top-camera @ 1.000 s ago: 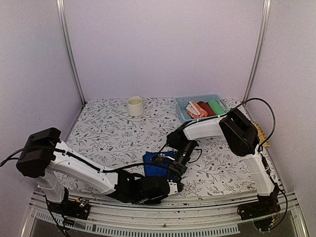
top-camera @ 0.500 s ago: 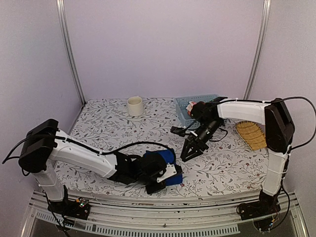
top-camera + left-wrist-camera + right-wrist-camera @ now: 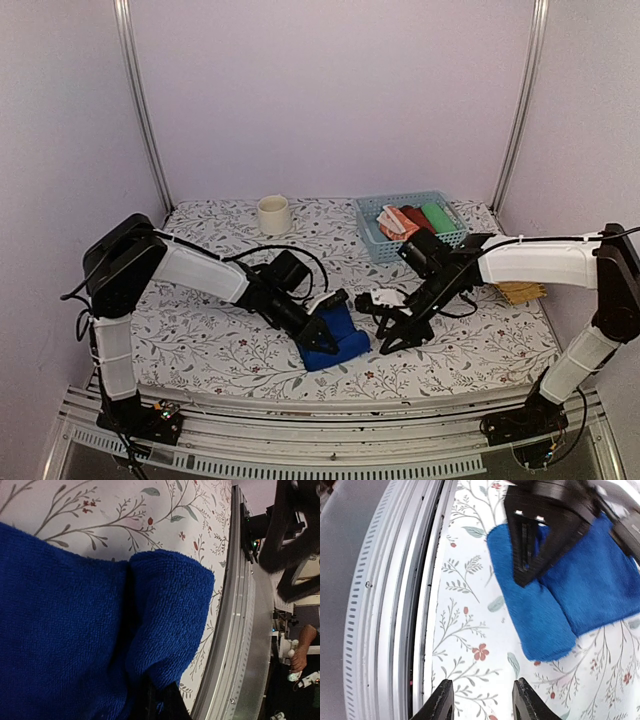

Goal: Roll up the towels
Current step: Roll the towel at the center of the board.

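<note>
Towels are being shown in two places. The blue towel [image 3: 345, 342], partly folded over on itself, is being supported by the desk [image 3: 210, 270] near its front edge. Its fold is being pinched by the left gripper [image 3: 523, 567], whose jaws are being pressed together on the fabric. The right gripper [image 3: 482, 700] is being held just beside that towel, over bare desk, with its jaws spread and nothing between them. The orange patterned towel [image 3: 396, 222] is being carried, rolled, in the blue basket [image 3: 370, 236] at the back, beside a red roll [image 3: 418, 218] and a green roll [image 3: 438, 216].
</note>
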